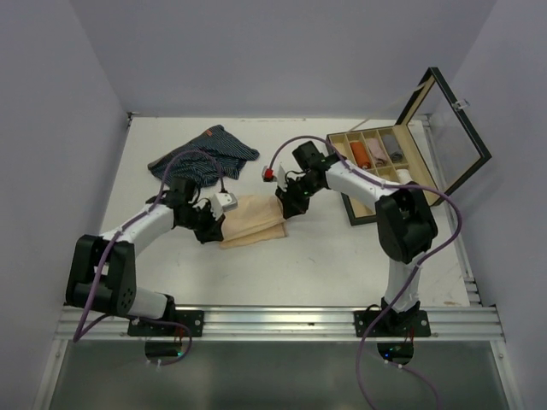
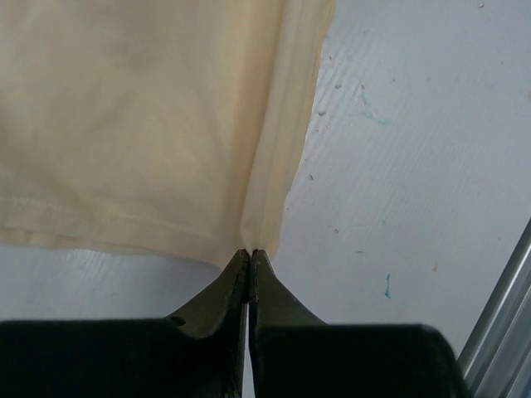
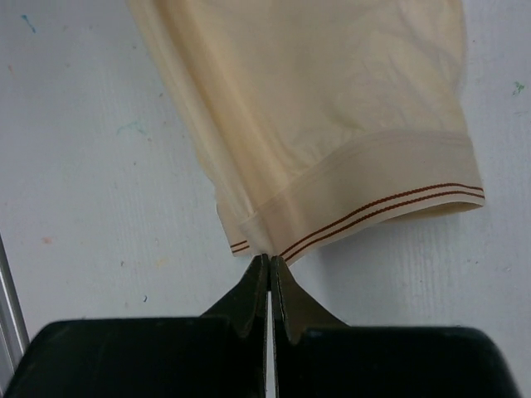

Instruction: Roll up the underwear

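The beige underwear (image 1: 253, 219) lies folded flat at the table's middle. My left gripper (image 1: 213, 231) is shut, pinching the garment's near-left folded edge (image 2: 264, 207); its tips (image 2: 250, 253) meet on the cloth. My right gripper (image 1: 287, 210) is shut on the waistband corner (image 3: 274, 224) at the garment's right end, where two thin red lines run along the band; its tips (image 3: 270, 259) are closed on it. The navy striped underwear (image 1: 205, 154) lies crumpled at the back left, untouched. I cannot pick out the pink-and-white one as a loose garment.
The wooden compartmented box (image 1: 355, 211) stands at the right with its glass lid (image 1: 451, 128) raised; rolled cloth items fill some compartments. White walls enclose the table on three sides. A metal rail (image 1: 273, 321) runs along the near edge.
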Robot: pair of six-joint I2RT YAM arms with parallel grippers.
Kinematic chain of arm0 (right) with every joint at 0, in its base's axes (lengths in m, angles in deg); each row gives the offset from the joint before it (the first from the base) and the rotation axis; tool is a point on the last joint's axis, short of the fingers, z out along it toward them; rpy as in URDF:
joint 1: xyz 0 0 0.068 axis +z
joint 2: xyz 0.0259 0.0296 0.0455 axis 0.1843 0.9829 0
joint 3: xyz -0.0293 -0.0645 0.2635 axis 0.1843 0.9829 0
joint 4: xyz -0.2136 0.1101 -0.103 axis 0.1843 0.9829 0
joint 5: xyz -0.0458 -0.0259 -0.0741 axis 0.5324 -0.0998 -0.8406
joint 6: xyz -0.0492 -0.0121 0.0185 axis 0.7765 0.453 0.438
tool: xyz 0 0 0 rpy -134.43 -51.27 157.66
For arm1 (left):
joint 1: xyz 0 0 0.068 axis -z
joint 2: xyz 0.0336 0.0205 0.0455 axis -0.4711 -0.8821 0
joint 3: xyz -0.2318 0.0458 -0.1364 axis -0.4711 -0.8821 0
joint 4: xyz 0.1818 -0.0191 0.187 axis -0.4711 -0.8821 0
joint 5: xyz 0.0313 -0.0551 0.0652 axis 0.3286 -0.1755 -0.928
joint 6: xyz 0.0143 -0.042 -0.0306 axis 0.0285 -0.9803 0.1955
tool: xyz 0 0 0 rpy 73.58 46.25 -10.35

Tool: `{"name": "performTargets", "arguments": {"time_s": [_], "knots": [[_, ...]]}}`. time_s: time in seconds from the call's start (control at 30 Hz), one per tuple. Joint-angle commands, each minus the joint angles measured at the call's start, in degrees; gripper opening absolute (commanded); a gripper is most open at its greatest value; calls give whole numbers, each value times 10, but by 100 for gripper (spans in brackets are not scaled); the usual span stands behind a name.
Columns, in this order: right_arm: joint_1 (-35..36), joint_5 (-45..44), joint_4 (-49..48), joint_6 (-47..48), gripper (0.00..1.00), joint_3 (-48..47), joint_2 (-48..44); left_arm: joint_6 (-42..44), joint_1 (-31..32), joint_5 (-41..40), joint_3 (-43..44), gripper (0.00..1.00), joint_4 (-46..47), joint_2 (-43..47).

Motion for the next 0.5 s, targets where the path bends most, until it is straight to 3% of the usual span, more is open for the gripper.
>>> {"name": "performTargets", "arguments": {"time_s": [0.0, 0.3, 0.47], "knots": [[2, -28, -34, 25, 0, 22, -15, -44, 21, -44, -37, 5, 90, 7], [21, -22, -61, 0, 0, 41, -5, -57, 28, -85, -28, 7, 104, -13], [22, -48, -48, 23, 2, 49, 1, -16, 28, -41, -3, 30, 48, -27]]}}
